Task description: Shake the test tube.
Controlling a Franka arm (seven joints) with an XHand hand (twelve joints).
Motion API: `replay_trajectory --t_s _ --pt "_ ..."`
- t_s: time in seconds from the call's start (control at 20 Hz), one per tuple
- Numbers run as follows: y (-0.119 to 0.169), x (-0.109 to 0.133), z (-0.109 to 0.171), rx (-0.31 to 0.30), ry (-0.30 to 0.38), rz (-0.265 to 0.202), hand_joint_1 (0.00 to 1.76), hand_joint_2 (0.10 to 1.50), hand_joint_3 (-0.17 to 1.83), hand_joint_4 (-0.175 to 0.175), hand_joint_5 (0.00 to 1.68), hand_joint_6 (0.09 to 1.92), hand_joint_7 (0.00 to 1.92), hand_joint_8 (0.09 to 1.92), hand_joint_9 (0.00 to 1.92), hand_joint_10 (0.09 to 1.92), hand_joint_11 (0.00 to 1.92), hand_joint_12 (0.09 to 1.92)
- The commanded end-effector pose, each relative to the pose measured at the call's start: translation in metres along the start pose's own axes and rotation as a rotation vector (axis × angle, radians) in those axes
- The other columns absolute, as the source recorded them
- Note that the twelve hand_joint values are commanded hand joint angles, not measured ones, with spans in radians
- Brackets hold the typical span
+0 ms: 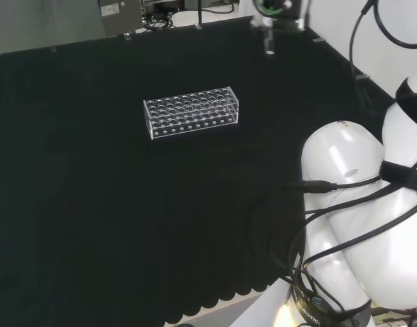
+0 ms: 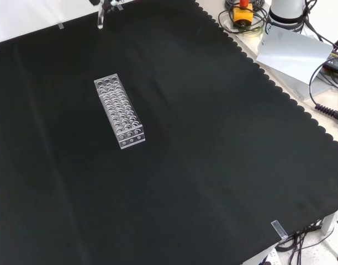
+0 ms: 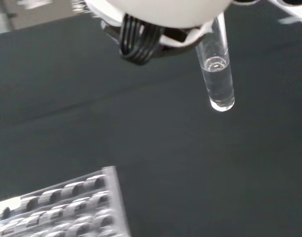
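hand [image 3: 166,19] grips test tube [image 3: 217,74] | clear rack [image 1: 191,112] well apart | black cloth [image 2: 213,165] bare between

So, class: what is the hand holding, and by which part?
A clear test tube, held by its upper part in the hand; its rounded bottom hangs free.

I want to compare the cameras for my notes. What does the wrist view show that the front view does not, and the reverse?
The wrist view shows clear liquid in the rounded bottom of the clear glass test tube, which hangs from the black and white hand above the cloth. The front view shows the whole clear plastic test tube rack with all its rows of holes, the scalloped edge of the black cloth, and cables beyond it. Both views share the rack, the tube and the cloth.
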State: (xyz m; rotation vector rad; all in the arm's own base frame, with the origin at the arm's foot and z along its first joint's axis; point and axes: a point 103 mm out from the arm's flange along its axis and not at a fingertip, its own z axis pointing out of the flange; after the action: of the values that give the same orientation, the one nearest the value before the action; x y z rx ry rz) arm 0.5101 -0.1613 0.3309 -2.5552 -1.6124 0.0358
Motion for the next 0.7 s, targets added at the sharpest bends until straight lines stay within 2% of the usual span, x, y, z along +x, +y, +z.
replay_trajectory --t_s 0.05,0.35,0.7 --pt "0.002 -0.039 0.000 -0.003 -0.026 0.084 1.21 0.71 0.60 -0.175 1.24 0.69 1.64 0.58 1.56 0.56 1.26 0.85" --pt "-0.002 0.006 0.008 0.014 0.019 -0.016 1.21 0.71 0.60 -0.175 1.24 0.69 1.64 0.58 1.56 0.56 1.26 0.85" --pt "-0.015 0.079 0.020 0.050 0.085 -0.147 1.21 0.70 0.60 -0.175 1.24 0.69 1.64 0.59 1.56 0.56 1.26 0.85"
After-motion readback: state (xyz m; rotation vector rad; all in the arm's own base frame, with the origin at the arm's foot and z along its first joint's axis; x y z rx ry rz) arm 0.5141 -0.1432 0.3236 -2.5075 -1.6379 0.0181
